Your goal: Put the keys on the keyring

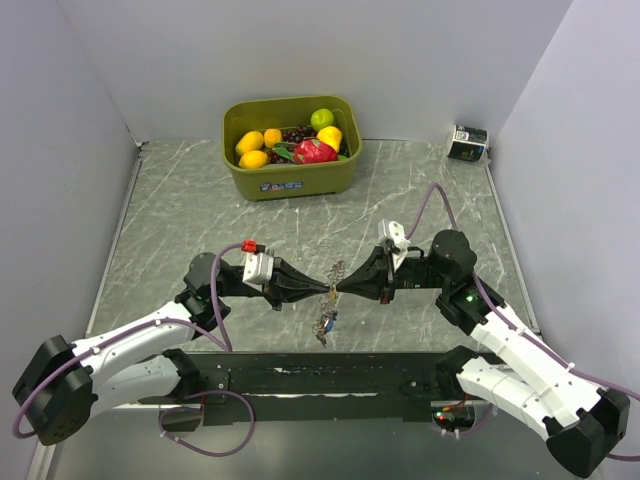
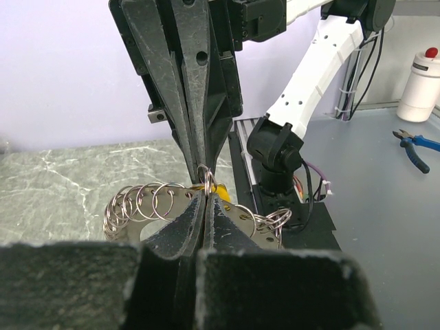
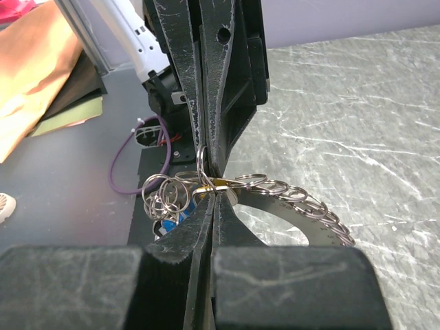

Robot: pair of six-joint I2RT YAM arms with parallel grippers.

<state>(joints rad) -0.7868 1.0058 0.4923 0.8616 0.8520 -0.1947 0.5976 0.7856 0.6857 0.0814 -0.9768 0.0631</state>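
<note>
Both grippers meet tip to tip above the middle of the table. The keyring (image 1: 335, 270) is a curved flat metal plate (image 2: 242, 218) carrying several split rings (image 3: 302, 196). My left gripper (image 2: 205, 194) is shut on one small split ring (image 2: 204, 175) at the plate's edge. My right gripper (image 3: 212, 196) is shut on the same ring (image 3: 201, 161) from the opposite side. A yellow key head (image 3: 221, 184) sits just behind the tips. A bunch of keys (image 1: 324, 325) hangs below, one with a blue head (image 3: 168, 223). The other keys are hidden among the rings.
A green bin (image 1: 292, 178) of toy fruit stands at the back centre. A small dark box (image 1: 467, 143) sits in the back right corner. Grey walls close off the left, back and right. The black base rail (image 1: 320, 375) runs along the near edge.
</note>
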